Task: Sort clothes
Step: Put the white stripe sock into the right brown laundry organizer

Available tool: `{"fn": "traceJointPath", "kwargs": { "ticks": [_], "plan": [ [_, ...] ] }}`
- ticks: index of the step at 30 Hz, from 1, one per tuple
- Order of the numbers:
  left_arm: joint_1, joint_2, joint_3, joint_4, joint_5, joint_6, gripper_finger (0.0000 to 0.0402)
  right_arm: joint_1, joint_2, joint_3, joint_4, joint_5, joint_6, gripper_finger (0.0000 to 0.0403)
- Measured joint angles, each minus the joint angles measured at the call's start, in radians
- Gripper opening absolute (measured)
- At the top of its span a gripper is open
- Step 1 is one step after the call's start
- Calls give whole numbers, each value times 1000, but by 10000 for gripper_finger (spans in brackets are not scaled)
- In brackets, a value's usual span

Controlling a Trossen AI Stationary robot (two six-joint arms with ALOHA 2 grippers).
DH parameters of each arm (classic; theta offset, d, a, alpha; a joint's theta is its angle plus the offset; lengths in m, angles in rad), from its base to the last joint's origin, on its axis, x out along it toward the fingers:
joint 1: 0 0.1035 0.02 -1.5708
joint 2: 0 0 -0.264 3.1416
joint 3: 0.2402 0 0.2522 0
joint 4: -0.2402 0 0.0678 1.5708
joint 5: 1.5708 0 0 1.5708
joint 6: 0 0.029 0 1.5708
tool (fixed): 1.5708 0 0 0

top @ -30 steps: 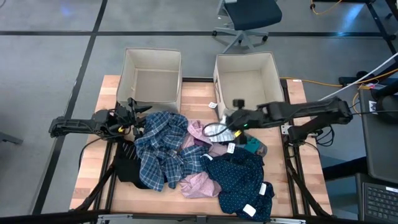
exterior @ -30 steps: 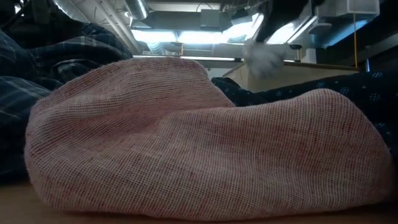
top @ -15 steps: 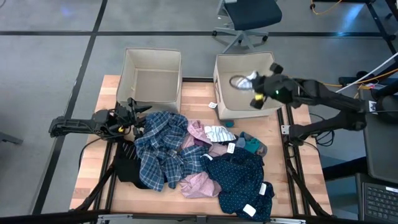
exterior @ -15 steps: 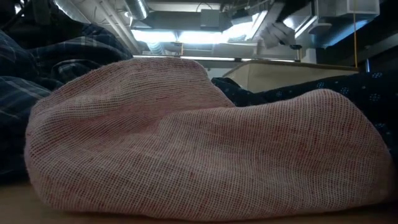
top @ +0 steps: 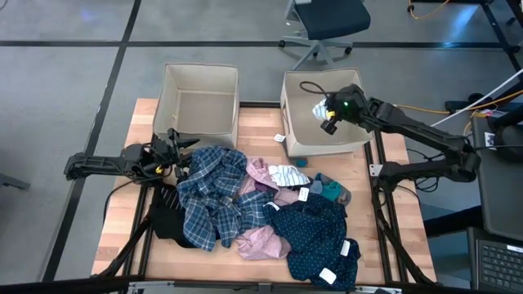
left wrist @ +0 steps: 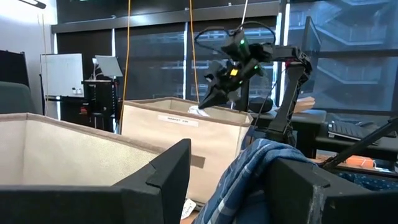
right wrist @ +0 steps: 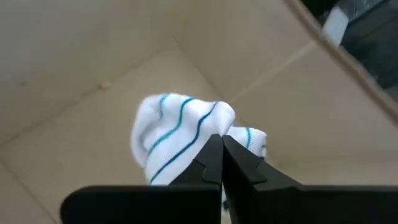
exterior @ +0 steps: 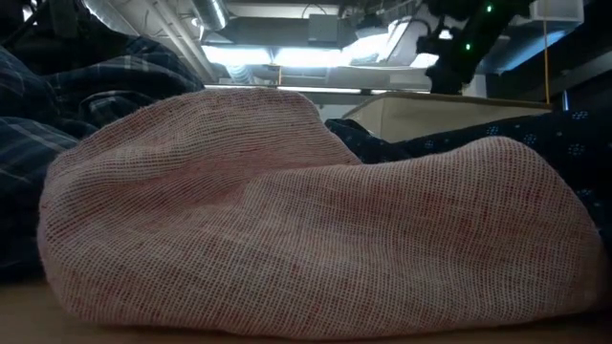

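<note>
R gripper (right wrist: 221, 146): jaws pinched on white sock w/ teal stripes (right wrist: 180, 134) — held above right beige bin (top: 304, 110).
L gripper (left wrist: 227, 180): fingers apart, cloth between — at blue plaid shirt (top: 208, 192), near left bin (top: 173, 90).
Pile: navy dotted piece (top: 319, 237), pink garment (exterior: 287, 220), striped piece (top: 288, 174) — mid-table (top: 122, 220).

Even overhead light falls on the pale wooden table (top: 122, 245), with soft shadows beneath the heaped clothes. At table height, glaring ceiling strip lights (exterior: 287, 55) burn out behind a pink woven garment (exterior: 306, 210) filling the frame. The white teal-striped sock (right wrist: 180, 134) is brightly lit, its edges slightly soft.
</note>
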Motion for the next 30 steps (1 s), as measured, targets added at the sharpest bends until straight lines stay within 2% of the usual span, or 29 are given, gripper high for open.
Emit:
{"fn": "traceJointPath", "kwargs": {
  "ticks": [11, 14, 21, 25, 30],
  "plan": [
    [0, 0, 0, -10, 1, -27, 172, -19, 32, -21, 5, -24, 75, 14],
    [0, 0, 0, -22, 1, -27, 172, -19, 36, -21, 5, -23, 75, 46],
    [0, 0, 0, -27, 1, -27, 172, -17, 38, 30, -53, -27, 71, 158],
    [0, 0, 0, -27, 1, -27, 172, 36, 36, 139, -129, -136, 79, 197],
    [0, 0, 0, -28, 2, -27, 172, 187, 33, 199, -94, -326, 80, 208]
  ]
}}
